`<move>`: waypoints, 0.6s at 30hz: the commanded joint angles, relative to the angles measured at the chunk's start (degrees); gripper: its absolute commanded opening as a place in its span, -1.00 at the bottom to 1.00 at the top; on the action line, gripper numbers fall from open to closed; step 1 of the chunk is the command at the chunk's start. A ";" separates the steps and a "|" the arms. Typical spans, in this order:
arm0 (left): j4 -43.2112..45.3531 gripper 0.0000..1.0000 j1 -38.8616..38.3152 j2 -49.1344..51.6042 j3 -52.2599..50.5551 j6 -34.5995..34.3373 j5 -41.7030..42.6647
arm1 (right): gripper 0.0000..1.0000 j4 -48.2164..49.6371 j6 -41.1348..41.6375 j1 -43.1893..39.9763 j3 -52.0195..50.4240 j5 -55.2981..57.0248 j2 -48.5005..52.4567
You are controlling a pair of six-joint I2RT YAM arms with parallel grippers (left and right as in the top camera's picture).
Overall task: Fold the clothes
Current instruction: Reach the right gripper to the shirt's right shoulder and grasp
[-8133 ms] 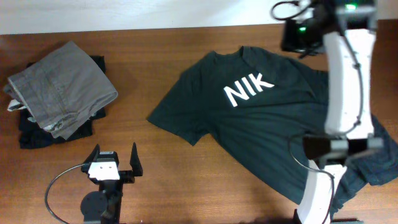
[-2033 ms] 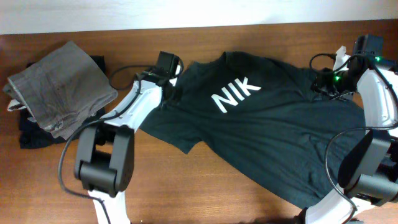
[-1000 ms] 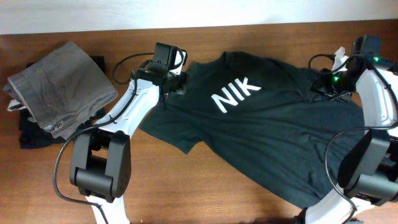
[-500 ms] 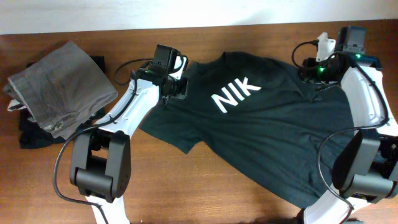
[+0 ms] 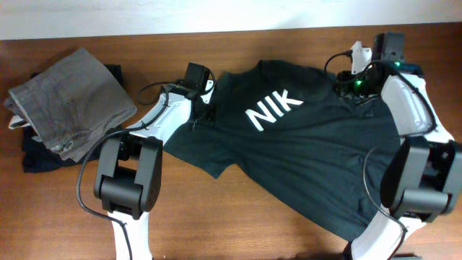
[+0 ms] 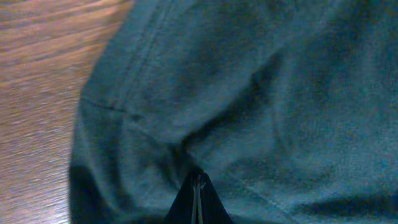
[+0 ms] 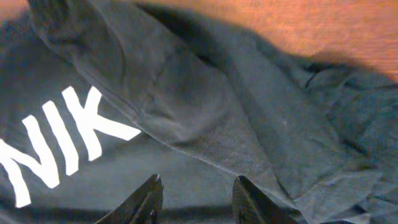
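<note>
One T-shirt (image 5: 310,137); left jaws shut over it; right jaws gape above; grey trousers (image 5: 72,97) well apart.

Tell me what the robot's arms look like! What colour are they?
The left arm and right arm are chunky white tubes with round black joints, and thin black cables loop off them. A little green light glows near the right wrist. The left claw and right claw each have two black fingers.

Folded pile on the table (image 5: 216,217)
Grey trousers (image 5: 72,101) lie folded atop a black garment (image 5: 40,155) on the brown wood.
</note>
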 commanded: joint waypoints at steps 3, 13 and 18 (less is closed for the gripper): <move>-0.33 -0.99 0.37 2.21 -0.48 -0.35 -2.38 | -0.17 -0.20 -2.40 1.38 -0.26 -0.92 0.92; -6.95 -0.99 1.99 4.92 -0.55 -0.39 -4.92 | -0.04 -0.52 -2.40 2.51 -0.26 -0.74 0.92; -12.87 -0.99 5.11 4.92 -0.55 -2.34 -5.88 | -0.02 -0.42 -2.86 3.06 -0.26 -0.74 0.92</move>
